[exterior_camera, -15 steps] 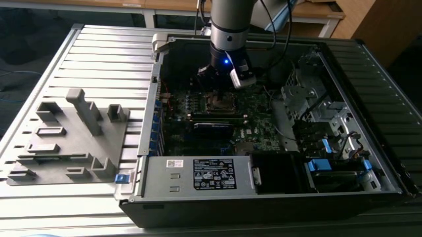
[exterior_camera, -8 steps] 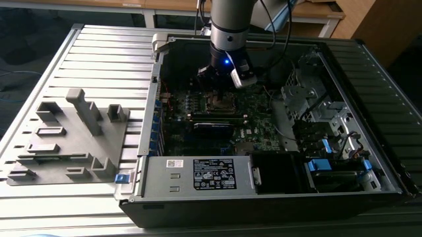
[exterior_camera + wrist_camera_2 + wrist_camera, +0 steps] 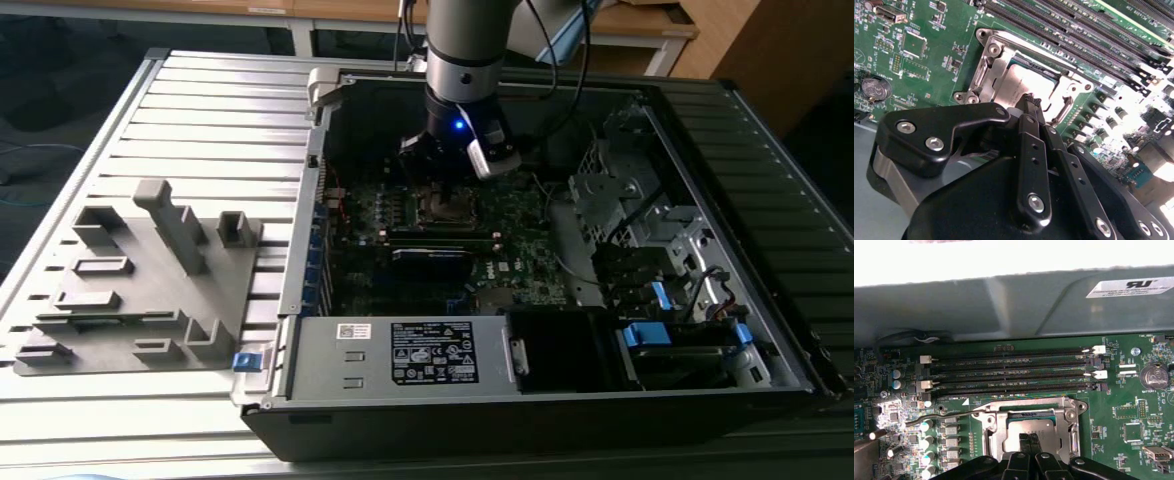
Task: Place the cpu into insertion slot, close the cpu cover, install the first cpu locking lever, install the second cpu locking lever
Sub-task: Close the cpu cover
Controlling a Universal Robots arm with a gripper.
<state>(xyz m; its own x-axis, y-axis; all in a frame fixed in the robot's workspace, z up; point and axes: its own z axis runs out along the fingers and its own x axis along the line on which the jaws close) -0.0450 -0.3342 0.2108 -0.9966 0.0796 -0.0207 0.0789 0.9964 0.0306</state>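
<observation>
Editor: Gripper position at this moment?

Photographer: Low inside the uncovered computer case (image 3: 534,425), the gripper (image 3: 1029,102) hangs straight over the insertion slot (image 3: 451,207). Its two black fingers (image 3: 1026,147) are pressed together, tips side by side, and nothing shows between them.

Editor: And the cpu?

Photographer: Seated. The cpu (image 3: 1023,82) lies flat in the slot, silvery top up, directly beneath the fingertips and very near them. Whether they touch the metal, I cannot tell. The cpu cover (image 3: 996,436) appears to be down around it, its cut-out centre framing the chip.

Editor: Levers?

Photographer: In the first wrist view, one thin wire locking lever (image 3: 939,418) runs along the socket edge that faces the memory slots (image 3: 1014,372). Its long axis is parallel to them, and its free end reaches past the socket corner over the green board (image 3: 1106,437). It lies off to one side of the joined fingertips, not under them. It looks loose, but I cannot tell whether it is hooked down. By my reading, chip and cover are done and the levers are the work in hand.
</observation>
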